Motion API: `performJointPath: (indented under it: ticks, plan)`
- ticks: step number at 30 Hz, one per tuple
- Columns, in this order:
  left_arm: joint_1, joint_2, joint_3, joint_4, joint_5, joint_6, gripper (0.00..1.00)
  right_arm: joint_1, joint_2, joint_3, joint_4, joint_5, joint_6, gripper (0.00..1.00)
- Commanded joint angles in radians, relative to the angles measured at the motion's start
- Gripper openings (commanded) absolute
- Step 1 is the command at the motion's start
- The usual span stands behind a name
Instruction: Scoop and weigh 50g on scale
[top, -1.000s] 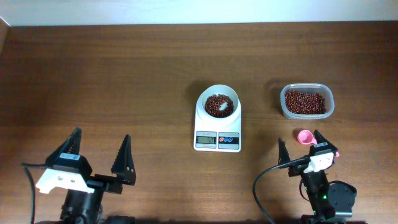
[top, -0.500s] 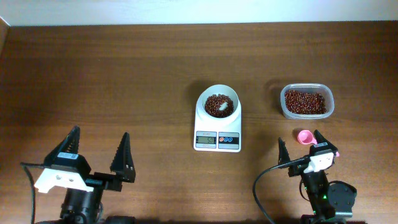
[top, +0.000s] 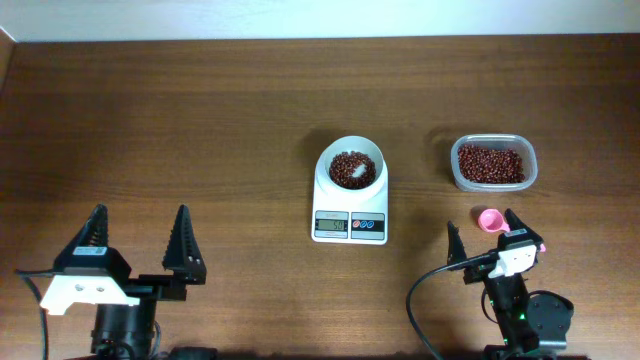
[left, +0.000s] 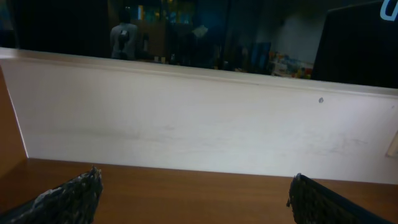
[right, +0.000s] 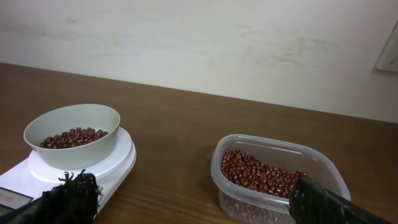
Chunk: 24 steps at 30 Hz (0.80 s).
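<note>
Dark brown wood makes up the table (top: 200, 110), which runs back to a pale wall (left: 199, 130). Near the middle stands the scale (top: 350, 200), white, with its display and its red and blue buttons facing the arms; the digits are too small to read. Its round white bowl (top: 352, 165) sits on the platform and holds a shallow layer of beans (top: 345, 163), with a small pale patch among them. To the right, well apart from the scale, a clear tub (top: 493, 182) holds more beans, filling it to well below its rim.

At the near left, the left gripper (top: 140, 212) hangs over bare wood, far from everything else. Its jaws are spread wide and hold nothing; its wrist camera sees only wall, dark glass above it, table and two dark fingertips (left: 74, 193) low in the corners.

At the near right, the right gripper (top: 480, 222) points toward the tub, its jaws also wide apart and empty. A pink scoop (top: 489, 219) lies on the table near that gripper's fingertips, between them as seen from above, just in front of the tub. It touches neither finger; they are well above it. From the right wrist, bowl and tub stand ahead, left and right.
</note>
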Motion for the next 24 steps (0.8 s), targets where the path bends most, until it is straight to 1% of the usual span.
performJointPath:
  ticks: [1,15,20,24]
  plan:
    - [0.003,-0.005,-0.006,0.005,-0.014,-0.009,0.99,-0.005,-0.009,-0.005,-0.008,0.016,0.003,0.99]
    - [-0.016,-0.005,-0.006,-0.005,-0.014,-0.009,0.99,-0.005,-0.009,-0.005,-0.008,0.016,0.003,0.99]
    - [0.004,-0.011,-0.006,-0.090,-0.018,-0.009,0.99,-0.005,-0.009,-0.005,-0.008,0.016,0.003,0.99]
    - [0.030,-0.057,-0.008,-0.129,-0.018,-0.009,0.99,-0.005,-0.009,-0.005,-0.008,0.016,0.003,0.99]
